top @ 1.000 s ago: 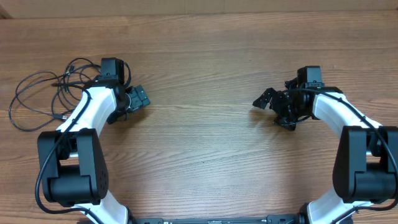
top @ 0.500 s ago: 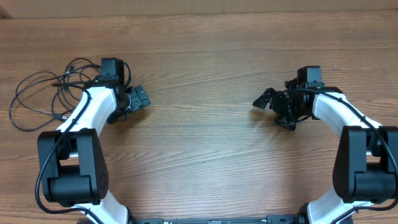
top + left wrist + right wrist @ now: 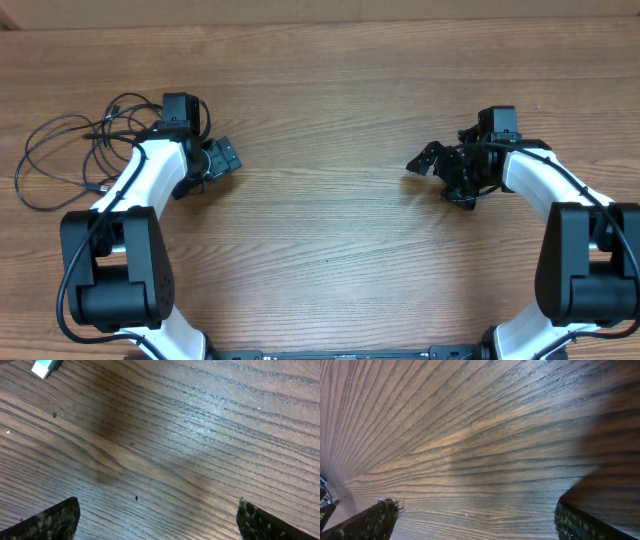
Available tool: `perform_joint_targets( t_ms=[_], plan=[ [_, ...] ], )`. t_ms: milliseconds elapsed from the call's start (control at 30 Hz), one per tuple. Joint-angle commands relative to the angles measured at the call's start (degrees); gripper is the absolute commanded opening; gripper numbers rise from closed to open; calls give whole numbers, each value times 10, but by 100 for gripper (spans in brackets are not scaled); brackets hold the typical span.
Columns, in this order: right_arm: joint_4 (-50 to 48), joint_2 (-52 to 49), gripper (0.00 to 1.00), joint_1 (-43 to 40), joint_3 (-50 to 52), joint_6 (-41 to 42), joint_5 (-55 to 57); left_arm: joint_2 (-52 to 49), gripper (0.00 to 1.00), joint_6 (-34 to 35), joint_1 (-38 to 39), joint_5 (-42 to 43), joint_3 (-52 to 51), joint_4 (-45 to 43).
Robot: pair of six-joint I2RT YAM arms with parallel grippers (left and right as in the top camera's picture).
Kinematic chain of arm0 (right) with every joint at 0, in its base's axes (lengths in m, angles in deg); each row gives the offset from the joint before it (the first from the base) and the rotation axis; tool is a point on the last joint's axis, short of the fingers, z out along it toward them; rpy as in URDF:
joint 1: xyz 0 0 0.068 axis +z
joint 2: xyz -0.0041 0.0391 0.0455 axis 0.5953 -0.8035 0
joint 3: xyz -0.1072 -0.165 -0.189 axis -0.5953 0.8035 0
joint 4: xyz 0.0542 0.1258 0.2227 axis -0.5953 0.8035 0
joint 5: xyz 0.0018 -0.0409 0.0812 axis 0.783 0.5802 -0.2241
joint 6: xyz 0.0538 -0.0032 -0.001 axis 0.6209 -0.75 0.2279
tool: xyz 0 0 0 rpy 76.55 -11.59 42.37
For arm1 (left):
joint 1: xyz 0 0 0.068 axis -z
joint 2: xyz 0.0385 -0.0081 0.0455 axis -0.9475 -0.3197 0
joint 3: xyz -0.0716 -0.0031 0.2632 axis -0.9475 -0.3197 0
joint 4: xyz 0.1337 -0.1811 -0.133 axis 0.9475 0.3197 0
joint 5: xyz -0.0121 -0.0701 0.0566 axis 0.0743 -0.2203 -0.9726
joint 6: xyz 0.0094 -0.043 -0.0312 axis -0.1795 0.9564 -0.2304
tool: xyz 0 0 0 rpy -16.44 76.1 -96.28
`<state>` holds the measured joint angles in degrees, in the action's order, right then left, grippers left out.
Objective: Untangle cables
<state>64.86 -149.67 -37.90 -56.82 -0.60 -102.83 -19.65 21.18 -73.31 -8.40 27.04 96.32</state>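
Note:
The cables (image 3: 100, 134) lie as thin black loops in a loose bunch on the wooden table (image 3: 320, 80) at the far left, partly under my left arm. My left gripper (image 3: 213, 163) rests just right of them, open and empty. In the left wrist view its fingertips (image 3: 52, 521) stand wide apart over bare wood, and one silver-tipped plug (image 3: 46, 367) shows at the top left corner. My right gripper (image 3: 441, 178) hovers at the right side of the table, far from the cables, open with only wood between its fingertips (image 3: 372, 519).
The wood-grain tabletop (image 3: 480, 435) fills both wrist views. Both white arms reach in from the front edge, with the left arm (image 3: 140, 180) next to the cable bunch and the right arm (image 3: 545, 175) at the far right.

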Motion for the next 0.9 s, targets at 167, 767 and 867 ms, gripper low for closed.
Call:
perform_joint_targets(
  t_ms=[167,767,867],
  plan=[
    [0,-28,100,-3,15,-7,60,15,100,-4,1,4,-5,0],
    [0,153,100,93,15,-7,60,15,100,-4,2,4,-5,0],
    [0,214,100,103,17,-7,60,15,99,-4,2,4,-5,0]
  ],
)
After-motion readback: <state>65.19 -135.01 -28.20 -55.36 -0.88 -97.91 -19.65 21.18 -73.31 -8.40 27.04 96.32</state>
